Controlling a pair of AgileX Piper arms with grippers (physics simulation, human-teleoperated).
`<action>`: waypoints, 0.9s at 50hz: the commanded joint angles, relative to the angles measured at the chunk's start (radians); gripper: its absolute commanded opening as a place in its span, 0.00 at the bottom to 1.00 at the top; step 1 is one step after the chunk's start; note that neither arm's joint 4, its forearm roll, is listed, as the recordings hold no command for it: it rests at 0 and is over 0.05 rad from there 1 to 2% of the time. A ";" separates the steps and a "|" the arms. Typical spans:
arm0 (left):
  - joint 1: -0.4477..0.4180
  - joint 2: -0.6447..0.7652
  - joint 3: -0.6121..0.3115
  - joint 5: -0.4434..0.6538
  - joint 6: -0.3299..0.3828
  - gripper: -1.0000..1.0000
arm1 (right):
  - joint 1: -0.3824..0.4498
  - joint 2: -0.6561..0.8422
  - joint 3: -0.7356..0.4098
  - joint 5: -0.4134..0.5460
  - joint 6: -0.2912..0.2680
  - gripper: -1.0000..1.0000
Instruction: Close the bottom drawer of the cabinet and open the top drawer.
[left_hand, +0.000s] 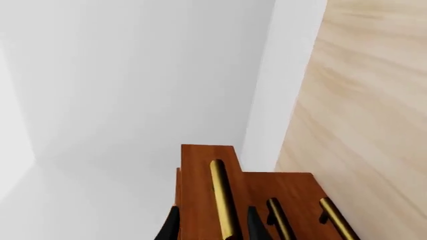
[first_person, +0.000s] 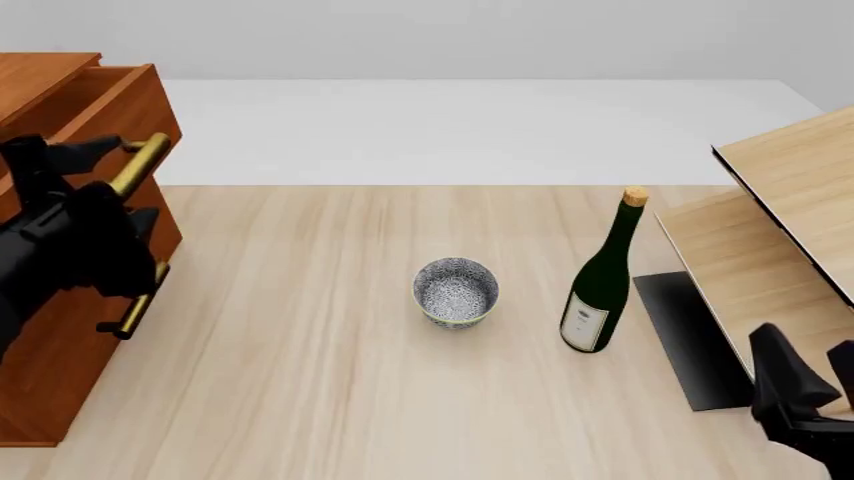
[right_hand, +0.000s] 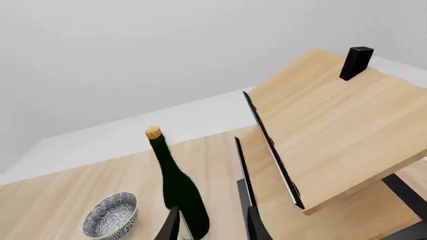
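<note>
Claw (first_person: 118, 172) of the left arm straddles the top drawer's handle (left_hand: 225, 200), fingers parted; next, push the drawer shut.

cabinet (first_person: 47, 330): table's left | top drawer (first_person: 94, 100): pulled out

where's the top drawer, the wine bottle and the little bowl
top drawer (first_person: 118, 100): front view, on its pulled-out side wall by the brass handle
wine bottle (first_person: 601, 285): front view, on the dark green body above the label
bowl (first_person: 455, 290): front view, on its speckled inside
</note>
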 joint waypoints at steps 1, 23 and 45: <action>-0.020 -0.040 -0.009 0.029 -0.004 1.00 | -0.013 0.043 0.002 -0.038 0.029 1.00; -0.052 -0.043 -0.332 0.343 -0.243 1.00 | -0.011 0.041 0.007 -0.038 0.041 1.00; -0.031 0.173 -0.927 0.887 -0.892 1.00 | 0.005 -0.009 0.003 0.010 0.012 1.00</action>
